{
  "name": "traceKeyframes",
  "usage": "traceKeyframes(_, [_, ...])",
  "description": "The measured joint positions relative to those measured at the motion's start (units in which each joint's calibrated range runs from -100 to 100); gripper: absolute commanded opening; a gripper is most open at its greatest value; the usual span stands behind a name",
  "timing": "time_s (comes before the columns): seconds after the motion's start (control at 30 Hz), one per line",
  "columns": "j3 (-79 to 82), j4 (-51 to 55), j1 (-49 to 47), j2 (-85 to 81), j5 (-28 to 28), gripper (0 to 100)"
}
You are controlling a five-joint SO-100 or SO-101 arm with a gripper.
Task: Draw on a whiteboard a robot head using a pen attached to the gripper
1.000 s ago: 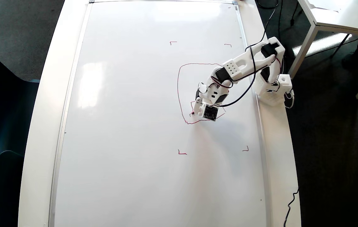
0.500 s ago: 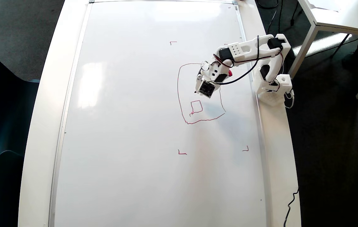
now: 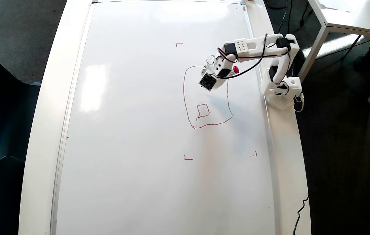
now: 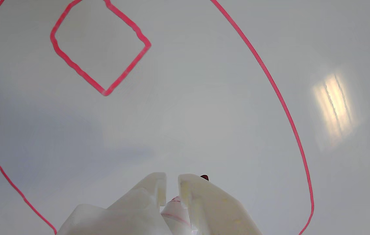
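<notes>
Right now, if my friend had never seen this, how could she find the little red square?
Start at the big glossy white whiteboard and find the large red rounded outline near the white robot arm. Inside its lower left part in the overhead view sits the small red square. Unlike the four tiny red corner marks outside, it is a closed box.

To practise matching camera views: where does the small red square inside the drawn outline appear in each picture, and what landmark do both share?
Overhead view: the small red square sits low and left inside the outline, below the gripper.
Wrist view: the square is upper left, tilted like a diamond, above the gripper.
Shared landmark: the red outline around it.
</notes>
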Motion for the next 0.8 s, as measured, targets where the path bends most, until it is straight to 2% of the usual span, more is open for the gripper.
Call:
traceKeyframes(0.67, [0.1,-0.1,0.6,3.9,0.0,1])
traceKeyframes(0.8, [0.1,-3.2,1.1,5.8,0.0,1])
